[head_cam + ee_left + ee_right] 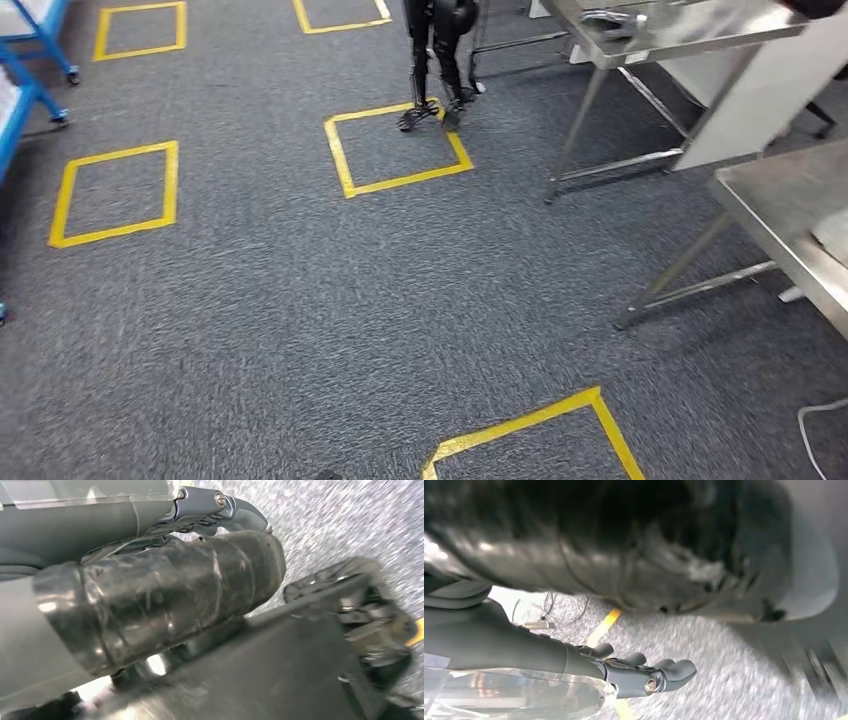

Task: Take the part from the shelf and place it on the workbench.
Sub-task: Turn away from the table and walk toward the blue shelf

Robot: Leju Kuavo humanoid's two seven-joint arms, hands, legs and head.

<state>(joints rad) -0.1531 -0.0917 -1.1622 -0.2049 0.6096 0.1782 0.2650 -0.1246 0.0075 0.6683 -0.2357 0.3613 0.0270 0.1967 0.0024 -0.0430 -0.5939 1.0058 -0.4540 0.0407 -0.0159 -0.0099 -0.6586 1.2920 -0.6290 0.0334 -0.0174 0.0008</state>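
Head view: your grey carpet (pixel 300 320) with yellow tape squares (pixel 397 148), steel workbench (pixel 790 210) at its right edge, wide floor between | left hand (pixel 220 510) fingers stretched together, holding nothing | right hand (pixel 649 672) fingers stretched out, nothing in them | part's place: can't tell.

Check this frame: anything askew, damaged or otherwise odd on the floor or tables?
Nothing looks damaged or spilled. The yellow tape squares lie flat on the carpet, the steel tables stand upright. A white cable trails loose on the carpet at the lower right, a possible trip hazard.
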